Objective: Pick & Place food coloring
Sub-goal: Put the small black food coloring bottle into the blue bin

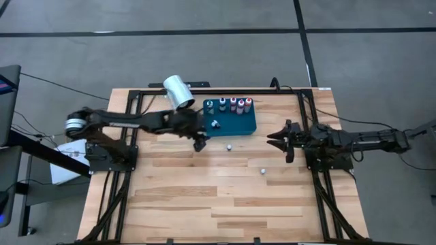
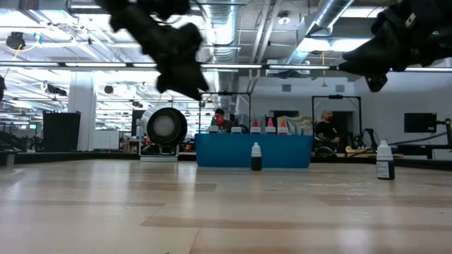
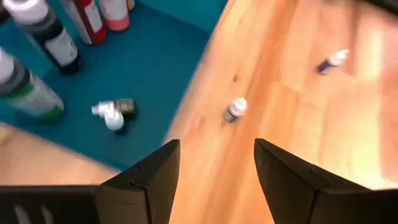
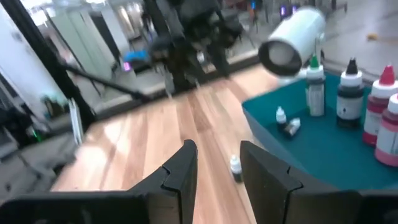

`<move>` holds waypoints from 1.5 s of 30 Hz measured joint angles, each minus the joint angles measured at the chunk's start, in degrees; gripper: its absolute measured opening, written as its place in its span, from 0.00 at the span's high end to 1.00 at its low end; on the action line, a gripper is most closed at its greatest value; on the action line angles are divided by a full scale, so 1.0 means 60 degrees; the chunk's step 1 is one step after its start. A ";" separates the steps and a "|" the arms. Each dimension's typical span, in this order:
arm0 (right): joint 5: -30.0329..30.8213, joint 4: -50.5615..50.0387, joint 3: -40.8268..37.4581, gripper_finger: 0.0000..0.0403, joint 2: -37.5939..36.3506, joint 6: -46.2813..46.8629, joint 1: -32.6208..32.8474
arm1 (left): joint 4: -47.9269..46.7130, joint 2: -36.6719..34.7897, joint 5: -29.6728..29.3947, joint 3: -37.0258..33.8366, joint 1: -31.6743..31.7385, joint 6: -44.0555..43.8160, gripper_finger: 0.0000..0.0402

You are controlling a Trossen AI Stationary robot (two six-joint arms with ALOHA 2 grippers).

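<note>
The left gripper (image 1: 199, 143) hovers with fingers spread at the blue tray's (image 1: 240, 124) edge. A small food coloring bottle (image 1: 229, 145) stands on the table just beyond; centring over it before closing should help. The right gripper (image 1: 278, 137) waits apart, fingers spread.

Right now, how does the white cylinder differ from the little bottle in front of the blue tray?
The white cylinder is far bigger than the little bottle. The cylinder lies on its side; the bottle stands upright. The cylinder is white outside; the bottle is dark, white-capped. Both rest on the table, off the blue tray.
</note>
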 joint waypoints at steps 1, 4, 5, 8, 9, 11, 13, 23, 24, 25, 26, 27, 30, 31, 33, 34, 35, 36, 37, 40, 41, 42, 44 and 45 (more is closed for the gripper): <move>-0.0038 -0.0113 0.0165 0.73 0.0338 -0.0086 0.0000 | 0.0309 -0.0390 -0.0014 -0.0497 -0.0080 -0.0192 0.51; -0.0260 -0.0378 0.0735 0.73 0.1407 -0.0263 0.0004 | 0.1227 -0.1437 -0.0231 -0.1795 -0.0344 -0.0718 0.51; -0.0351 -0.0455 0.0930 0.73 0.1823 -0.0352 0.0019 | 0.1457 -0.1781 -0.0399 -0.2208 -0.0431 -0.0857 0.51; -0.0409 -0.0815 0.1561 0.73 0.3105 -0.0599 0.0172 | 0.2067 -0.2675 -0.0987 -0.3321 -0.0715 -0.1222 0.51; -0.0409 -0.0928 0.1782 0.73 0.3514 -0.0690 0.0237 | 0.2260 -0.2960 -0.1135 -0.3672 -0.0805 -0.1311 0.51; -0.0407 -0.0963 0.2272 0.73 0.4418 -0.0873 0.0360 | 0.2676 -0.3520 -0.1274 -0.4338 -0.0966 -0.1465 0.51; -0.0402 -0.1099 0.2797 0.73 0.5322 -0.1108 0.0462 | 0.3165 -0.4044 -0.1331 -0.4941 -0.1076 -0.1534 0.51; -0.0352 -0.1272 0.5709 0.73 0.9701 -0.1885 0.0411 | 0.3537 -0.6306 -0.1356 -0.6618 -0.1183 -0.1320 0.51; -0.0363 -0.1454 0.6007 0.73 1.0050 -0.1885 0.0384 | 0.3510 -0.6507 -0.1381 -0.6748 -0.1183 -0.1313 0.51; -0.0369 -0.1702 0.6314 0.73 1.0413 -0.1886 0.0354 | 0.3491 -0.6660 -0.1409 -0.6859 -0.1183 -0.1297 0.51; -0.0369 -0.1955 0.6638 0.73 1.0783 -0.1885 0.0338 | 0.3560 -0.6793 -0.1410 -0.6973 -0.1183 -0.1262 0.51; -0.0369 -0.2267 0.6919 0.73 1.1089 -0.1885 0.0306 | 0.3574 -0.6959 -0.1409 -0.7106 -0.1183 -0.1237 0.51; -0.0378 -0.3059 0.7760 0.73 1.1925 -0.1882 0.0148 | 0.3592 -0.7357 -0.1414 -0.7462 -0.1183 -0.1214 0.51; -0.0376 -0.3413 0.8022 0.73 1.2150 -0.1882 0.0092 | 0.3583 -0.7464 -0.1414 -0.7564 -0.1183 -0.1214 0.51; -0.0380 -0.3917 0.8500 0.73 1.2538 -0.1885 -0.0010 | 0.3607 -0.7665 -0.1412 -0.7739 -0.1183 -0.1210 0.51; -0.0380 -0.4255 0.8715 0.73 1.2712 -0.1885 -0.0062 | 0.3589 -0.7772 -0.1417 -0.7827 -0.1183 -0.1196 0.51; -0.0380 -0.4350 0.8948 0.73 1.2901 -0.1883 -0.0116 | 0.3611 -0.7834 -0.1417 -0.7888 -0.1183 -0.1157 0.51; -0.0384 -0.4503 0.9110 0.73 1.3024 -0.1885 -0.0172 | 0.3603 -0.7922 -0.1417 -0.7971 -0.1179 -0.1096 0.51; -0.0383 -0.4847 0.9238 0.73 1.3124 -0.1885 -0.0230 | 0.3598 -0.8013 -0.1417 -0.8053 -0.1179 -0.1031 0.51; -0.0405 -0.5215 0.9573 0.73 1.3455 -0.1885 -0.0386 | 0.3505 -0.8144 -0.1444 -0.8079 -0.1179 -0.0731 0.51; -0.0405 -0.5387 0.9629 0.73 1.3536 -0.1883 -0.0436 | 0.3535 -0.8148 -0.1461 -0.8083 -0.1179 -0.0610 0.51; -0.0407 -0.5445 0.9658 0.73 1.3590 -0.1885 -0.0486 | 0.3586 -0.8145 -0.1478 -0.8081 -0.1179 -0.0481 0.51; -0.0409 -0.5597 0.9679 0.73 1.3656 -0.1882 -0.0556 | 0.3508 -0.8162 -0.1627 -0.8083 -0.1179 -0.0291 0.51; -0.0413 -0.5509 0.9704 0.73 1.3694 -0.1882 -0.0578 | 0.3527 -0.8157 -0.1700 -0.8083 -0.1179 -0.0216 0.51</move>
